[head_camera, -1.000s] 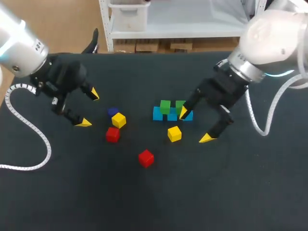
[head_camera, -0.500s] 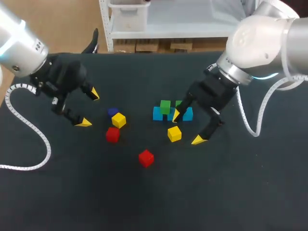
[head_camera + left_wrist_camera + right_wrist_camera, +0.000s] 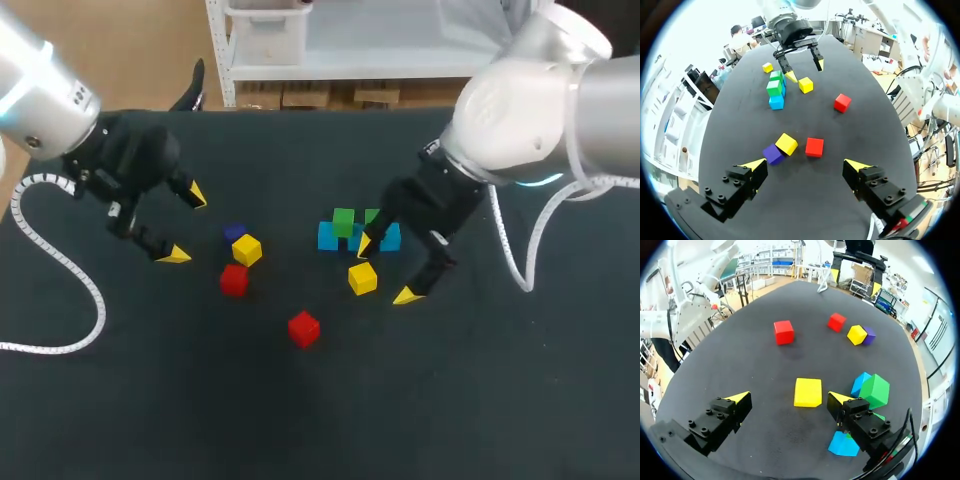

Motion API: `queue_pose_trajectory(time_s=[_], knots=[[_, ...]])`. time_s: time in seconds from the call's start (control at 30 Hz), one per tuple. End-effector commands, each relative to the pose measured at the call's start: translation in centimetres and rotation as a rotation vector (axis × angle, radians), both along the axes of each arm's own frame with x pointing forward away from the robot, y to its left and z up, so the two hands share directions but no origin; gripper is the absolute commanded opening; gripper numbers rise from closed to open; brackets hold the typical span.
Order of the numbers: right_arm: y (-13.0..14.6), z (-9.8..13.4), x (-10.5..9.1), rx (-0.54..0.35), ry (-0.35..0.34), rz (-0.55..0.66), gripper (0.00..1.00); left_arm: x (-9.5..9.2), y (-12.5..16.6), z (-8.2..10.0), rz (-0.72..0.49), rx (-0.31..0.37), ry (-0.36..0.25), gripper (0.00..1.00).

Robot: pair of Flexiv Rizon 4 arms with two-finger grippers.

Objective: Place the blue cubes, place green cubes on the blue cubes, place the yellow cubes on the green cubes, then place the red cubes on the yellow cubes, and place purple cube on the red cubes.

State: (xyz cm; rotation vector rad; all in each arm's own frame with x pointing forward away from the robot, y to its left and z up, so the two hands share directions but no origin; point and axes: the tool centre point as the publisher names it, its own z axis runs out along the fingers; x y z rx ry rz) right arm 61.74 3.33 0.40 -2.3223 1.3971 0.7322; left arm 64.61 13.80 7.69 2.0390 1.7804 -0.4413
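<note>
Right claw (image 3: 787, 397), wide apart, above 1 yellow cube (image 3: 808, 392).

The table (image 3: 300, 420) has a dark charcoal top, matte and even in tone from its near side to its far side. Its far edge runs straight from left to right, under the same dark covering.

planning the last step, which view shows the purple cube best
Left wrist view: the purple cube lies large, ahead of the left gripper. Head and right wrist views show it small, partly behind a yellow cube.
</note>
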Motion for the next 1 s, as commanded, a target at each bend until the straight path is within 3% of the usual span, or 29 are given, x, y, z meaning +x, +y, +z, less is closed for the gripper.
queue_pose_trajectory(time_s=[0.03,0.27,0.4,0.57,0.73,0.87,0.9,1.0], knots=[[0.7,-0.2,-0.2,-0.022,-0.014,-0.001,1.00,0.0,0.1,-0.1,-0.003,-0.005,-0.003,1.00],[1.2,-0.6,0.3,-0.037,-0.013,-0.004,1.00,0.0,0.1,-0.1,-0.003,-0.005,-0.003,1.00],[1.2,-0.6,0.6,-0.052,-0.022,-0.009,0.82,0.0,0.1,-0.1,-0.003,-0.005,-0.003,1.00],[1.2,-0.6,0.9,-0.064,-0.027,-0.015,0.78,0.0,0.1,-0.1,-0.003,-0.005,-0.003,1.00],[1.5,-0.7,1.2,-0.085,-0.033,-0.029,0.82,0.0,0.1,-0.1,-0.003,-0.005,-0.003,1.00],[1.6,-0.7,1.2,-0.091,-0.036,-0.037,0.65,0.0,0.1,-0.1,-0.003,-0.005,-0.003,1.00],[1.6,-0.7,1.2,-0.092,-0.036,-0.038,0.52,0.0,0.1,-0.1,-0.003,-0.005,-0.003,1.00],[1.7,-0.8,1.3,-0.097,-0.035,-0.043,0.46,0.0,0.1,-0.1,-0.003,-0.005,-0.003,1.00]])
